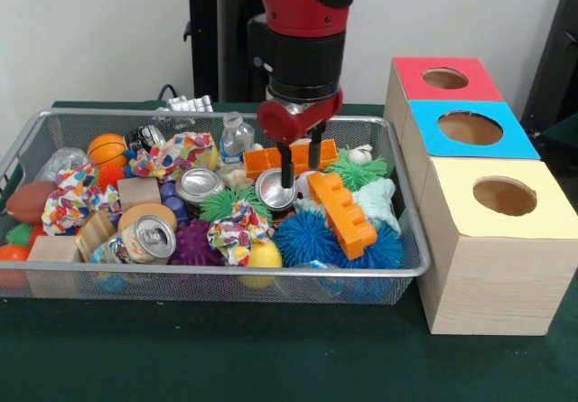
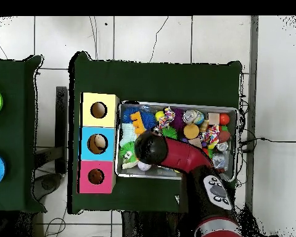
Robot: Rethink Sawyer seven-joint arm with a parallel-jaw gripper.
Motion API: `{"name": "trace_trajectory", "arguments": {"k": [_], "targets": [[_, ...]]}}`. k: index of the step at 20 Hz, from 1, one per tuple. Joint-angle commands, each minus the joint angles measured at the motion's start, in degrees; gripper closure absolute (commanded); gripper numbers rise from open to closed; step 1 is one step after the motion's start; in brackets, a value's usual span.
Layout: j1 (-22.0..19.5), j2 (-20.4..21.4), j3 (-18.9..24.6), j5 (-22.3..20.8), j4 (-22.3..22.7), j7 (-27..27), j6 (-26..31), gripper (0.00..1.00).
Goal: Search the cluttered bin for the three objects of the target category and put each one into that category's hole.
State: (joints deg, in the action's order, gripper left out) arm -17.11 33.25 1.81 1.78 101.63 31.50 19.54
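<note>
Pincer [image 1: 302, 169] lowered into the middle of the wire bin [image 1: 379, 280], fingers parted and gripping nothing, tips at the right edge of a silver can [image 1: 274, 190] lying on its side. Orange toy block [image 1: 343, 213] just right of that can, resting on blue spiky balls [image 1: 307, 237]. Second can [image 1: 149, 239] near the front left, third can [image 1: 198, 185] left of the pincer. Three boxes with holes on the table to the right: red [image 1: 444, 79], blue [image 1: 470, 128], yellow [image 1: 504, 196].

A robotics lab is indicated. A green-clothed counter [image 1: 226, 357] is set on a white tiled floor [image 2: 150, 37], cables [image 2: 271, 141] are trailed across it, and three wooden sorting boxes with round holes [image 1: 479, 194] are lined up beside a wire mesh bin [image 1: 54, 131].
</note>
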Motion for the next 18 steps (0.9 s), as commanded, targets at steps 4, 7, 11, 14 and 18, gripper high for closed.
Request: {"name": "trace_trajectory", "arguments": {"k": [4, 7, 11, 14, 18], "targets": [[-3.79, -0.29, 1.68, -2.22, -6.39, 6.95, 10.27, 0.0], [-5.59, -0.46, 4.56, -1.64, -5.98, 6.65, 8.33, 0.0], [-6.68, -1.43, 6.87, -0.53, -5.38, 8.6, 4.49, 0.0], [-7.01, -2.05, 7.98, 0.45, -6.14, 9.73, 3.74, 0.0], [-8.82, -2.72, 10.17, 0.55, -4.94, 10.17, 0.58, 0.0]]}}
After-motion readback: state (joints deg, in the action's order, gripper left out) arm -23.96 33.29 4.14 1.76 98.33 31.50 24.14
